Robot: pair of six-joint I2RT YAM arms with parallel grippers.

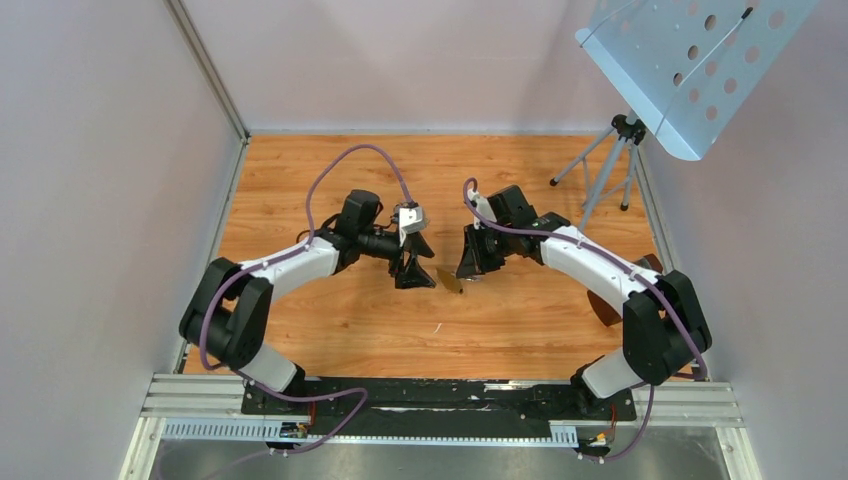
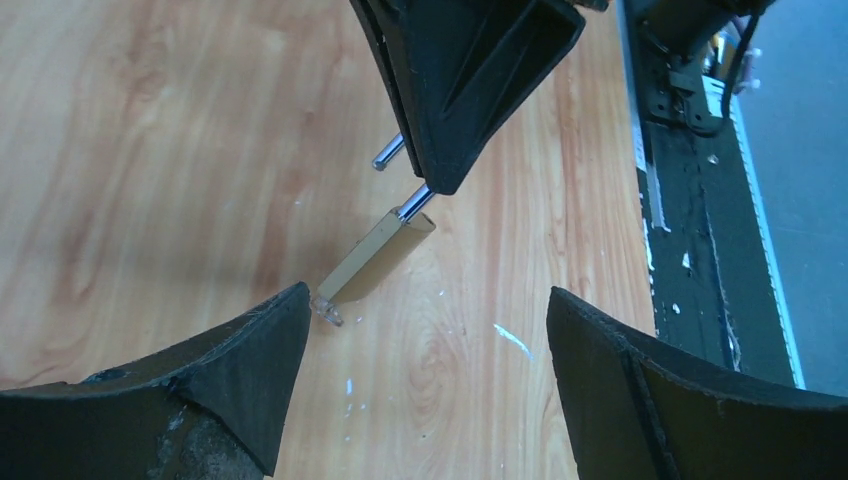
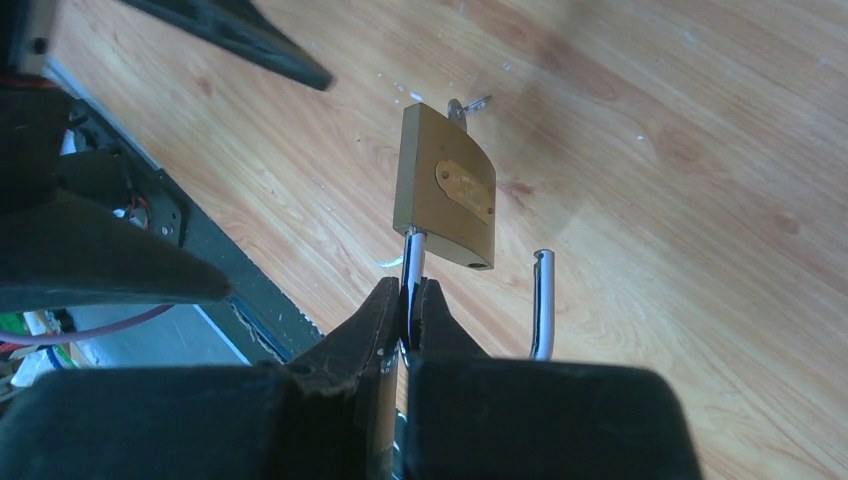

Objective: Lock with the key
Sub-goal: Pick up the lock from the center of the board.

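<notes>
The right claw [image 3: 408, 300] is pinched tight on one leg of the shackle [image 3: 413, 262], and that looks deliberate. The padlock [image 3: 445, 190] is held out ahead of its fingertips, over the counter [image 3: 650, 150], with the key end facing away. The left claw [image 2: 428, 300] sits directly opposite, spread wide with nothing in it, and the padlock's key end is just beside one of its fingertips. I'd say it's lined up to take the key or press the body home.

Now the padlock itself: a flat brass block with a small oval plate on its face, and it's open. The shackle's free leg [image 3: 542, 300] stands clear of the body, just beside the right claw's fingers. The key [image 3: 462, 108] sits in the end farthest from the right claw, with only its small silvery head showing. It doesn't touch the counter.
</notes>
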